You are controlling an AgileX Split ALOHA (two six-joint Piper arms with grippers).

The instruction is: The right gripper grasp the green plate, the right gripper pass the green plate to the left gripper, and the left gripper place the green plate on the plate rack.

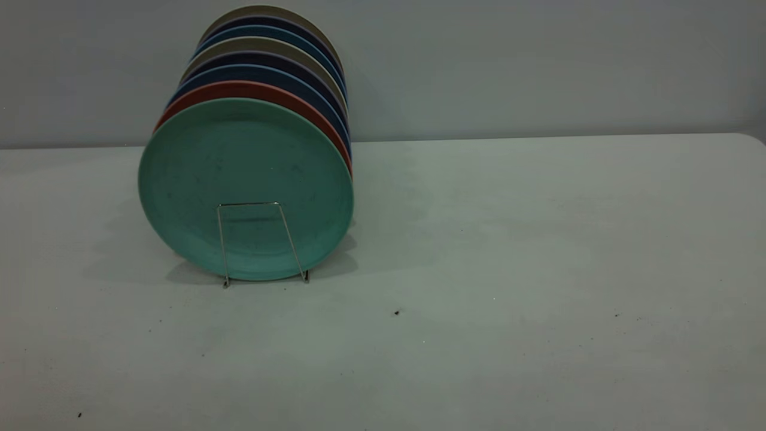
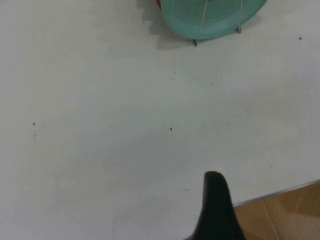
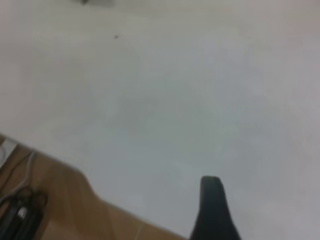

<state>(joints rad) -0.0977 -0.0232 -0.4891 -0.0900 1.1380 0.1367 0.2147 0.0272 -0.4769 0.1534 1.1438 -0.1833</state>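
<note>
The green plate [image 1: 245, 188] stands upright at the front of the plate rack [image 1: 248, 204], behind the rack's front wire loop. Its lower edge also shows in the left wrist view [image 2: 210, 20] with the rack wires [image 2: 200, 27] across it. Neither gripper appears in the exterior view. The left gripper [image 2: 214, 175] shows as a single black wedge with no gap, over bare table near the table's edge, far from the plate. The right gripper [image 3: 211, 179] shows the same way, over bare table near an edge, holding nothing.
Behind the green plate a salmon plate [image 1: 239, 90] and several blue, dark and beige plates [image 1: 263, 73] stand in a row on the rack. The table edge [image 2: 280, 191] with wooden floor beyond lies by the left gripper. Cables [image 3: 20, 210] lie on the floor.
</note>
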